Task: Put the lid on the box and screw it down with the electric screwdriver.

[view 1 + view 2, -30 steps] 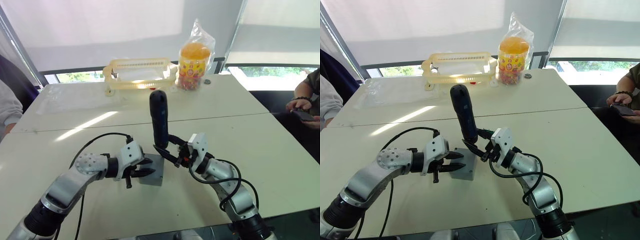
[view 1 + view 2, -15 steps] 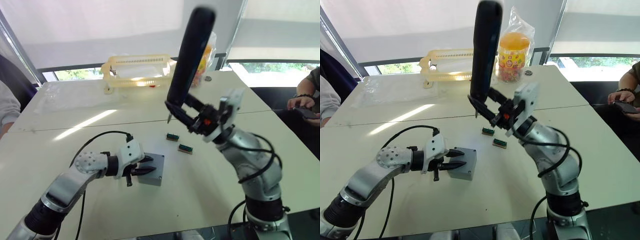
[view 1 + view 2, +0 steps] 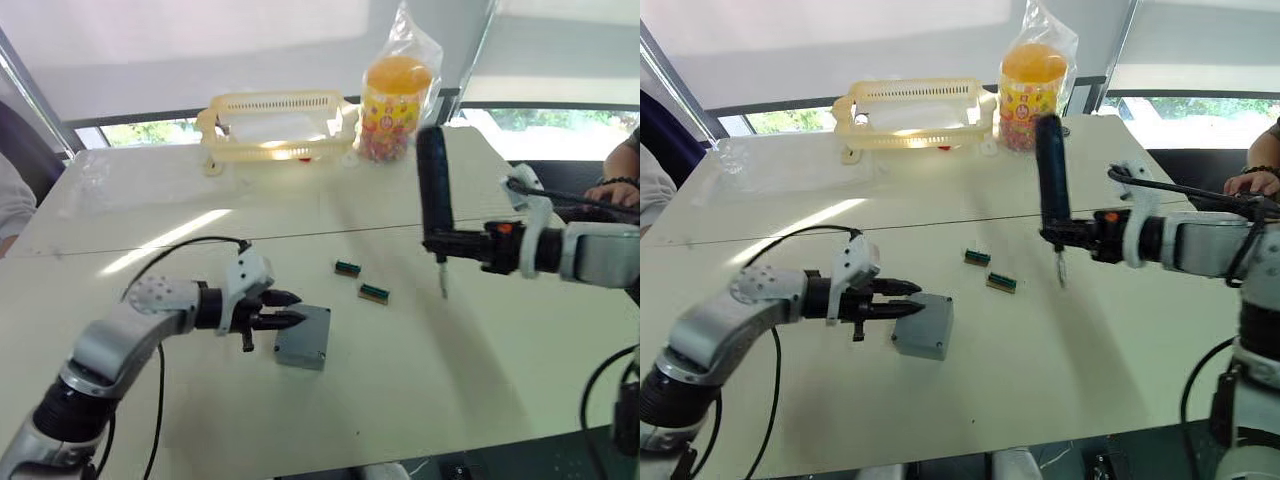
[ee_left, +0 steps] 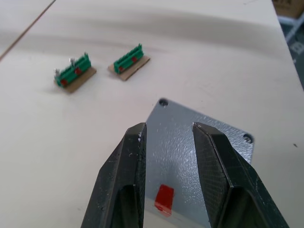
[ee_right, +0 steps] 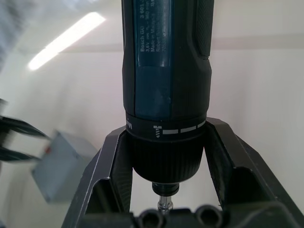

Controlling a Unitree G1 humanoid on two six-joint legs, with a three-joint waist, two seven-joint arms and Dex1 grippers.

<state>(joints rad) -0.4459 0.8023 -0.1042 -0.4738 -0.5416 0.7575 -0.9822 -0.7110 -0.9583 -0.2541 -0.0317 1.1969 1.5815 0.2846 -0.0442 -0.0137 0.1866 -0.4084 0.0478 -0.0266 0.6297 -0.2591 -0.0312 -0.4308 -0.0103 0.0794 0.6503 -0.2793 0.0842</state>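
The box, with the lid already seated on it, is found on the table just in front of the left gripper. That gripper's two black fingers are held a small gap apart, with nothing between them, their tips poised over the near edge of the lid beside the small red mark. Screw holes can be made out at two of the lid's corners in the left wrist view; whether screws are seated in them cannot be told.

The electric screwdriver is clamped upright in the right gripper, bit pointing down, and is held in the air well to the right of the box. Two small green blocks lie on the table between box and screwdriver.

The box is judged light, stiff and smooth-sided, so it would likely slide or turn under the driver's push; it is best braced by its side walls or pressed flat, away from the corner being driven. The screwdriver is judged heavy and top-weighted; it is gripped at the collar just above the bit, which suits steady aiming
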